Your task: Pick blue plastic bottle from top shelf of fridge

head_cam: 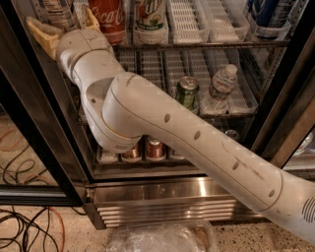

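While the gripper (61, 22) stands open at the front left corner of the tabletop (206, 45), the top wire rack of the fridge (162, 193), its two tan fingers (42, 35) lie one on each side of the blue plastic bottle (58, 9). I cannot tell if they touch it. One finger is just beside the red Coca-Cola bottle (106, 17), so closing or pulling outward may knock that one. The ribbed plastic looks thin; I judge it may bend and slip from a weak hold.
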`<state>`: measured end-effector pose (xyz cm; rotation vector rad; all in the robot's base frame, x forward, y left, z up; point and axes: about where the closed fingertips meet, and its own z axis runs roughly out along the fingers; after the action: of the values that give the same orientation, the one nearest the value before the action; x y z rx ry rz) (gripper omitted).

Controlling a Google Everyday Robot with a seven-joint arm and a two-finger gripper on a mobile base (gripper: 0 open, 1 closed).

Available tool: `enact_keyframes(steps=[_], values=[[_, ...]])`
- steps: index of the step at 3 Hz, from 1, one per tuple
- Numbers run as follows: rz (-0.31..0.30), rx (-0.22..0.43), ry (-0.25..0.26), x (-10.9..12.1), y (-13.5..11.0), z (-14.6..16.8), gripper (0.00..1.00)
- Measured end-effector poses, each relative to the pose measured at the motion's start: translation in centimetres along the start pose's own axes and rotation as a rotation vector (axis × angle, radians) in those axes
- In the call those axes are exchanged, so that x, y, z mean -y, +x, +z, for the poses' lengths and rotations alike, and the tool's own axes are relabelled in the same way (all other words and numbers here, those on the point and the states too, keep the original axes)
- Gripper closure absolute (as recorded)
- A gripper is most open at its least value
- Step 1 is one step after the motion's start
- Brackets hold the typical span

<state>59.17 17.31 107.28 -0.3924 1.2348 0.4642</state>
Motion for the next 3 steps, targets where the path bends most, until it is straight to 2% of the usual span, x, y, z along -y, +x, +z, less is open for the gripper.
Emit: enact_keyframes(steps=[1,2,3], values=[[-0.002,0.003,0.005,0.14,-0.14,0.00,0.38],[-0.002,0.003,0.005,0.14,-0.14,0.00,0.33],[-0.002,0.003,0.005,0.14,-0.14,0.00,0.34]])
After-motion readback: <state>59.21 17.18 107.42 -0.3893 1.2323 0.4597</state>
